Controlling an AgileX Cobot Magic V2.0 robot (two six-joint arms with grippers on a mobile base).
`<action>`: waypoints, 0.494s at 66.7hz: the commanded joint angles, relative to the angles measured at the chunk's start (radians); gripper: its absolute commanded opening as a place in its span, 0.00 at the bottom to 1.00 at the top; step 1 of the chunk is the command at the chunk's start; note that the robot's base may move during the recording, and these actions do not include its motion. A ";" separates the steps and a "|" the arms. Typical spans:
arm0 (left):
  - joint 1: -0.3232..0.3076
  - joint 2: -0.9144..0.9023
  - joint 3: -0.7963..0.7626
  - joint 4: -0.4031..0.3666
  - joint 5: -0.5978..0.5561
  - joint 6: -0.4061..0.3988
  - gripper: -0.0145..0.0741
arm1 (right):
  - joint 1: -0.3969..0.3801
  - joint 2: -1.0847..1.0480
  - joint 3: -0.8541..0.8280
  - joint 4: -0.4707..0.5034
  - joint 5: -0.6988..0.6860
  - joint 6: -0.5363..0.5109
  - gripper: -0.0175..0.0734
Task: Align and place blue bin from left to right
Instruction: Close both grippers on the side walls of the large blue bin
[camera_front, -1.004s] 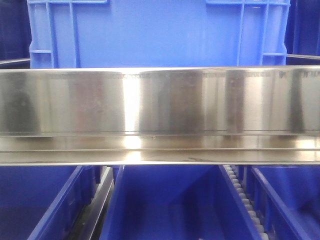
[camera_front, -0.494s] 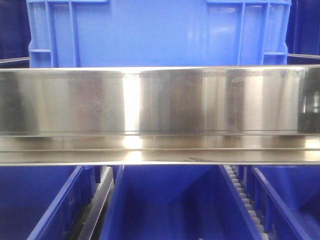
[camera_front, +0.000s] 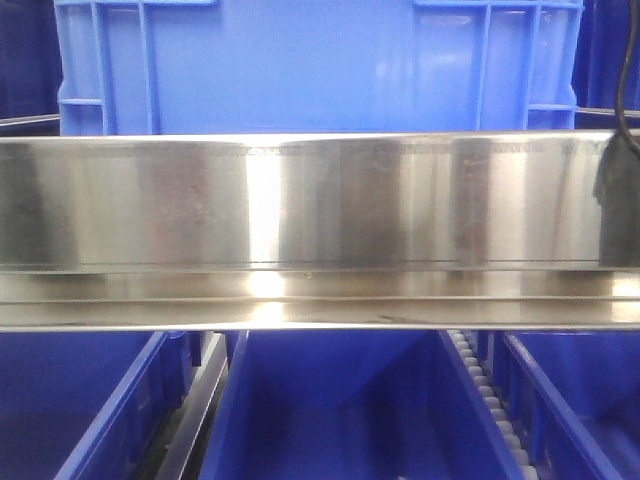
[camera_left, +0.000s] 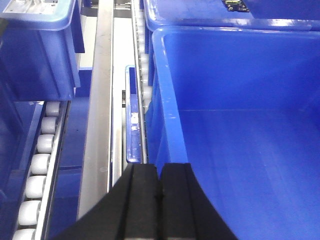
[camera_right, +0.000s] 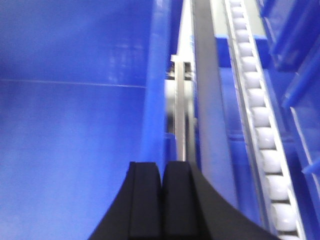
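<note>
The blue bin (camera_front: 310, 65) sits on the shelf behind the steel rail (camera_front: 300, 200), its long side across the view. The left hand (camera_left: 159, 172) is closed and empty over a bin's left wall (camera_left: 167, 115). The right hand (camera_right: 163, 170), also closed and empty, hangs by a right wall (camera_right: 155, 75). I cannot tell whether those walls belong to this bin.

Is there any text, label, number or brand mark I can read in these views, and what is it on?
None can be read.
The steel rail has a faint row of marks along its top edge, too blurred to read.
The blue bin shows no label on its facing wall.
The small dark part is too small to read.
</note>
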 joint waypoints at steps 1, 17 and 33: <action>-0.006 -0.005 -0.009 0.002 0.000 -0.007 0.04 | 0.000 -0.004 -0.013 -0.016 -0.006 0.009 0.13; -0.006 -0.005 -0.009 -0.001 0.006 -0.007 0.04 | 0.000 -0.004 -0.013 -0.016 0.004 0.009 0.14; -0.006 -0.005 -0.009 -0.001 0.006 -0.007 0.04 | 0.000 -0.002 -0.013 -0.014 0.001 0.009 0.49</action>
